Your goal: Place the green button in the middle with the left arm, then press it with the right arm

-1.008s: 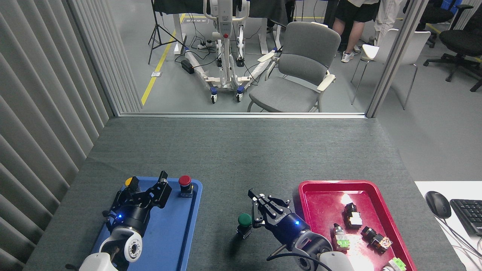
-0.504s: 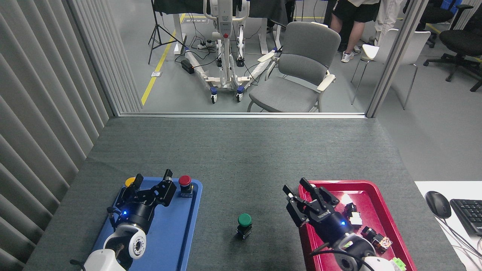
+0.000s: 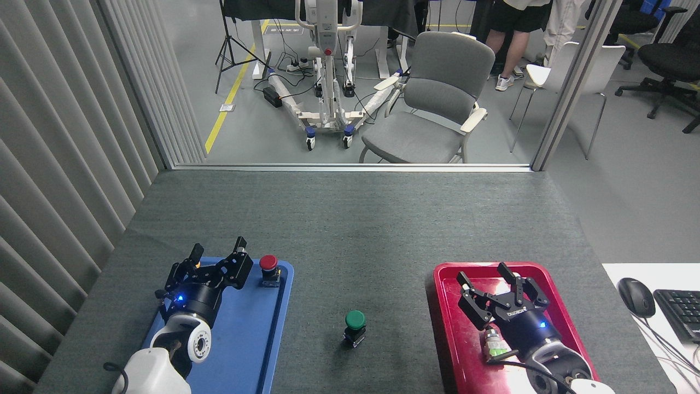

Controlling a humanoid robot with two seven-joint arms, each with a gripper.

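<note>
Small push button with a domed green cap [image 3: 355, 319] on a short black base: stands upright on the bare dark grey felt-like table cloth [image 3: 350, 230], lower centre of the frame, between the two trays. Nothing touches it. Faint shadow on the cloth beneath.

Left of it, lower left of frame: flat blue plastic tray [image 3: 249, 339]. A red-capped push button [image 3: 268, 269] stands at the tray's upper right corner. Over the tray's upper left part hangs the left arm's plain black two-finger gripper [image 3: 217, 253], blue light lit on its body, white rounded wrist joint below it toward the frame's bottom edge. Fingers spread apart, tips pointing toward the top of the frame, nothing between them. Well apart from the green button.

Right of the button, lower right of frame: glossy red plastic tray [image 3: 445, 328]. Above it sits the right arm's black gripper with white lettering [image 3: 485, 273], blue light lit. Its fingers also stand wide apart and hold nothing. A small silver and green part [image 3: 495, 346] lies in the tray just beside the gripper body; the rest of the tray's contents is hidden by the arm.

Far right edge: black computer mouse [image 3: 636, 296] and a corner of black keyboard [image 3: 681, 312] on a white surface.

Upper frame, beyond the table: grey upholstered chair [image 3: 437, 104], white wheeled stand [image 3: 327, 82], a person's legs [image 3: 506, 49] at the top edge.
</note>
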